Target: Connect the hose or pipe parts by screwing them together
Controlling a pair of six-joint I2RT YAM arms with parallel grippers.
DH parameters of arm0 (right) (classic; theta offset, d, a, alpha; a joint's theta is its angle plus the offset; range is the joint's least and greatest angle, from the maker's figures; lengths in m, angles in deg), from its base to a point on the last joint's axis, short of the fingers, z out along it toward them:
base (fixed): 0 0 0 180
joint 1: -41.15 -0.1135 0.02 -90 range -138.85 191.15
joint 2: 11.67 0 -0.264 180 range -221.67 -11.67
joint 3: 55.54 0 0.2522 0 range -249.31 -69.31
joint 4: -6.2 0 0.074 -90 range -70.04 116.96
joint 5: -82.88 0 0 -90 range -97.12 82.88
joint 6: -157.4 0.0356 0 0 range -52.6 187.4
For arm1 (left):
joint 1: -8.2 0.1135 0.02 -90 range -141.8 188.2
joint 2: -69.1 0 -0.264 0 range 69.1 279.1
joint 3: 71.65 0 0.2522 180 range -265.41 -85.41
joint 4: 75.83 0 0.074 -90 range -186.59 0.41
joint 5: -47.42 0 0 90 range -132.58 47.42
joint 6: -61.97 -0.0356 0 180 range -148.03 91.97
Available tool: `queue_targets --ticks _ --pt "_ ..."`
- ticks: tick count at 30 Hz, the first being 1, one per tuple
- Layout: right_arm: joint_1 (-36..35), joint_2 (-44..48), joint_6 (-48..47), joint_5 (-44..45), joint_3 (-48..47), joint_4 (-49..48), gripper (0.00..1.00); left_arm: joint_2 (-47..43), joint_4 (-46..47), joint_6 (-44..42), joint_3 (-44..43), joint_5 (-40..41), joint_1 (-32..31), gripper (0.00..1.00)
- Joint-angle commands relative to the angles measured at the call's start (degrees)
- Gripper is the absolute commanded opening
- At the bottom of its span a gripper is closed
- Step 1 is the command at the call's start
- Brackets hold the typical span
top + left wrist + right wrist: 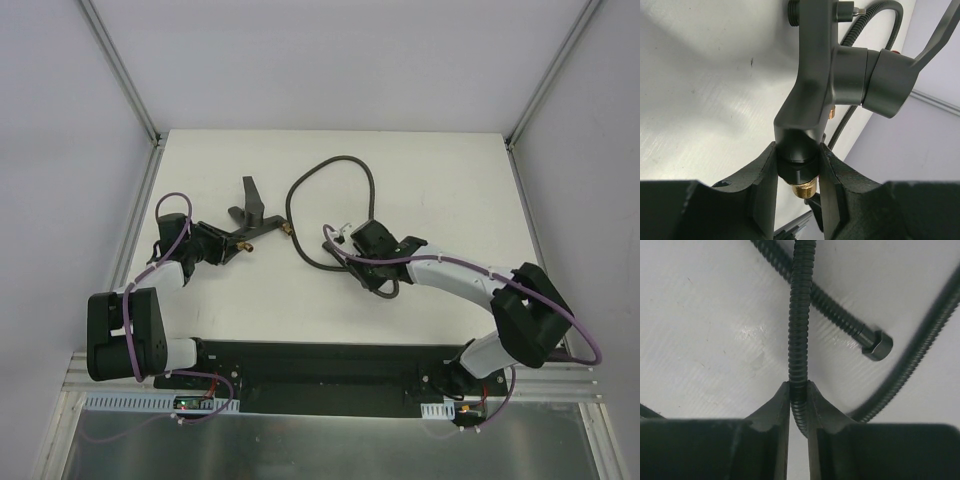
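The dark-grey forked fitting (250, 212) lies left of centre. My left gripper (228, 248) is shut on one of its legs. In the left wrist view the fingers (765, 170) clamp that leg (810, 90) just above its brass threaded tip (802, 189). The dark ribbed hose (345, 160) loops across the table, passing close to the fitting. My right gripper (368, 275) is shut on a stretch of the hose (799, 315), which touches both fingers. A dark hex nut end (877, 344) lies on the table just ahead.
The white table (440, 180) is bounded by aluminium frame posts (135, 95) at the back corners. A black base rail (320, 370) runs along the near edge. Purple cables (450, 262) follow both arms.
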Motion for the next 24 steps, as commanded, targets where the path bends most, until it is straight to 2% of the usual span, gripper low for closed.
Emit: queue_targets --ticks 1,3,7,10,13,14,18,24 --pt "-0.36 0.04 4.27 -0.47 -0.22 5.52 0.28 -0.4 3.84 -0.33 -1.81 -1.82 0.62 0.0" --pt "-0.45 0.92 7.08 -0.28 -2.68 5.44 0.38 -0.32 3.93 -0.33 -1.81 -2.0 0.62 0.0" --pt "-0.19 0.84 9.46 -4.33 -4.26 -4.28 0.59 -0.23 4.01 -0.33 -1.98 -2.26 0.8 0.0" --pt "0.6 -4.25 10.07 -2.4 -7.95 -6.68 0.59 -0.14 3.66 -0.68 -2.16 -2.96 1.41 0.0" --pt "1.48 -9.61 9.99 -2.92 -11.02 -9.67 0.51 -0.32 3.22 -1.03 -2.25 -3.31 1.94 0.0" --pt "1.48 -11.36 9.64 -5.45 -11.12 -10.89 0.5 -0.32 3.22 -1.12 -2.25 -3.4 2.03 0.0" --pt "1.4 -13.49 8.76 -11.27 -9.98 -19.76 0.48 -0.23 3.48 -1.03 -1.72 -3.76 2.21 0.0" --pt "2.1 -17.35 8.49 -10.04 -11.82 -21.1 0.45 0.48 5.41 0.2 -0.67 -4.72 2.38 0.0"
